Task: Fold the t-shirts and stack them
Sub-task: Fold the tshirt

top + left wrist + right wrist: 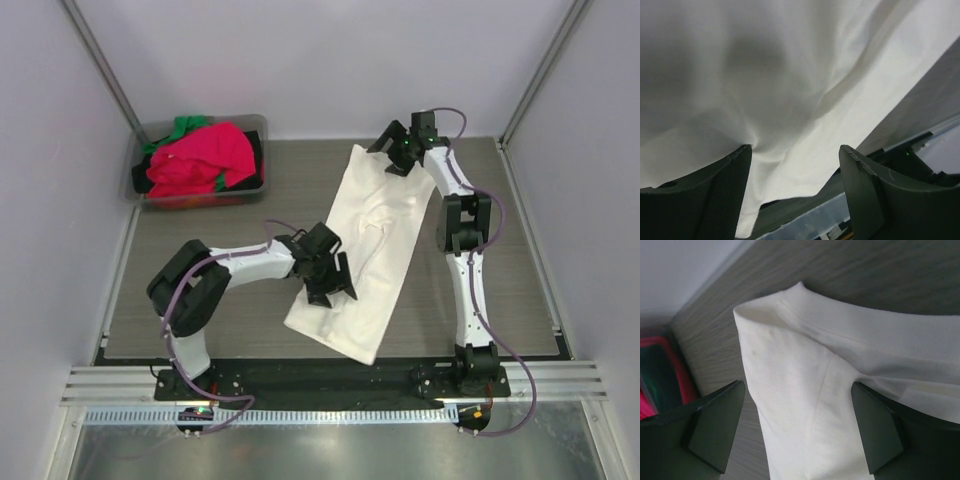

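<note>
A large cream-white t-shirt [375, 235] lies folded lengthwise in a long strip across the middle of the table. My left gripper [328, 275] is open over its near left edge; in the left wrist view the cloth [790, 85] fills the space above the spread fingers [725, 190]. My right gripper [400, 152] is open over the shirt's far end; in the right wrist view the folded corner [805, 390] lies between the spread fingers [715, 425]. A bright pink-red tee [200, 160], green cloth [185, 127] and dark cloth sit piled in the bin.
A grey plastic bin [255, 125] stands at the far left corner, also seen at the left edge of the right wrist view [660, 375]. White walls enclose the table on three sides. A metal rail [320, 385] runs along the near edge.
</note>
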Action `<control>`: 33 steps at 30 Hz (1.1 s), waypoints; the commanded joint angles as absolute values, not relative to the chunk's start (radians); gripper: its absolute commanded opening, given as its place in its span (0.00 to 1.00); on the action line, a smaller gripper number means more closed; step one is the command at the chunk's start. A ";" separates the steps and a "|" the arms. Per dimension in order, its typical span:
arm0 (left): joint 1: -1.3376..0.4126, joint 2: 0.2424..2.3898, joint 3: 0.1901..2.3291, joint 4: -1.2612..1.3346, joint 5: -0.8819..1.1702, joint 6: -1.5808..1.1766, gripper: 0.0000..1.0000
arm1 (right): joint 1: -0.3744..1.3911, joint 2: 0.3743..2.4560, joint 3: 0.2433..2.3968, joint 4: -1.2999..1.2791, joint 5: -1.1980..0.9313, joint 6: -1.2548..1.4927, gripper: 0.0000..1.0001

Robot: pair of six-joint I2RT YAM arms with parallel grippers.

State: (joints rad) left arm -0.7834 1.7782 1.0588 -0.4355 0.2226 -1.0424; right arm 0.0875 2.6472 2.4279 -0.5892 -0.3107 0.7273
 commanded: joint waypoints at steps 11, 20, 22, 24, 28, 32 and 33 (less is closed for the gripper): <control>-0.876 1.942 1.180 -0.405 0.339 -1.148 0.73 | 0.187 2.764 2.474 -0.302 -0.491 0.775 0.96; -0.890 1.702 1.292 -0.701 -0.027 -0.993 0.79 | 0.202 2.534 2.514 -0.377 -0.402 0.680 1.00; -0.887 1.672 1.311 -0.771 -0.096 -0.948 0.80 | 0.204 2.420 2.481 -0.429 -0.373 0.619 1.00; -0.885 1.620 1.318 -0.816 -0.167 -0.925 0.81 | 0.203 2.331 2.441 -0.481 -0.316 0.575 1.00; -0.874 1.522 1.244 -0.807 -0.202 -0.903 0.83 | 0.204 2.046 2.196 -0.633 -0.171 0.515 1.00; -0.853 1.442 1.128 -0.746 -0.180 -0.925 0.80 | 0.247 1.716 1.684 -0.819 0.128 0.616 0.98; -0.850 1.418 1.085 -0.729 -0.172 -0.930 0.79 | 0.262 1.571 1.589 -0.843 0.152 0.633 0.98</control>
State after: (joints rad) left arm -0.8627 1.4559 1.1645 -0.7391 -0.1394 -0.9344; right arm 0.2176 1.7462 1.8210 -0.6315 -0.0708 0.5907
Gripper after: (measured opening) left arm 0.795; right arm 0.984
